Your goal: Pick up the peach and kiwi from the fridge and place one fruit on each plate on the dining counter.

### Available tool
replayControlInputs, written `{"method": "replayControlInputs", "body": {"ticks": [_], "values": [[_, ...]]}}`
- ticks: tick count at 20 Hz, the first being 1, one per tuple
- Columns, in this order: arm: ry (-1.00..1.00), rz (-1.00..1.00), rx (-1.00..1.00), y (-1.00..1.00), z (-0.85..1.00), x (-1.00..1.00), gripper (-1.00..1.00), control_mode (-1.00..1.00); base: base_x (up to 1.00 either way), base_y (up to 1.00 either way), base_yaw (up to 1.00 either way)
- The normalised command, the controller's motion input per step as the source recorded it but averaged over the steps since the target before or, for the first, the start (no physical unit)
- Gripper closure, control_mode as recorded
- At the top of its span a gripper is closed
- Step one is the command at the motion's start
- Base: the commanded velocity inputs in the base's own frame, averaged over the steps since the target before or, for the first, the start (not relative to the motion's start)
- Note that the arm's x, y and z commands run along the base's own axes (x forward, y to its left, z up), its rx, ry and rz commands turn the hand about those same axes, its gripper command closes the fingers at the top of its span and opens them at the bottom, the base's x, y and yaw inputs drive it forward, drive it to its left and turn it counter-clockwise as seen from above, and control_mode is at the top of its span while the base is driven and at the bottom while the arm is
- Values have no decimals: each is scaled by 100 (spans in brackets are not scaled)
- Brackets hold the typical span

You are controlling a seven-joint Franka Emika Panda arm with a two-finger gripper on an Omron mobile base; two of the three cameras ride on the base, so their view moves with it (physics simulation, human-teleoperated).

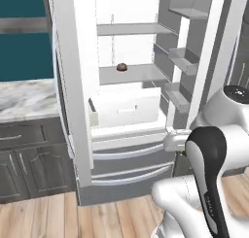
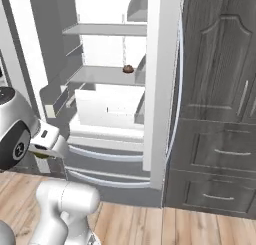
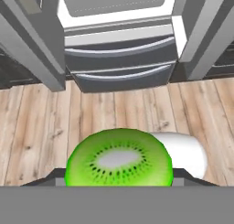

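Kiwi [image 3: 119, 157] sits right between the jaws, cut face toward camera, gripper [image 3: 119, 182] partly closed on it; fridge [image 3: 119, 58] lies ahead, plates not near.

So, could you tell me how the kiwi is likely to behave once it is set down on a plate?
The kiwi looks round and smooth, so it will probably roll unless it rests on its flat cut face. It seems small and likely light. The green flesh looks soft, so a gentle release seems wise.
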Motion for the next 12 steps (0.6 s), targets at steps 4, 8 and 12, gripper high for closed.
{"method": "replayControlInputs", "body": {"ticks": [4, 8, 12], "values": [[0, 0, 0, 0, 0, 0, 100, 100, -94, 23, 36], [0, 0, 0, 0, 0, 0, 100, 100, -26, 62, 79], [0, 0, 0, 0, 0, 0, 100, 100, -3, 52, 93]]}}
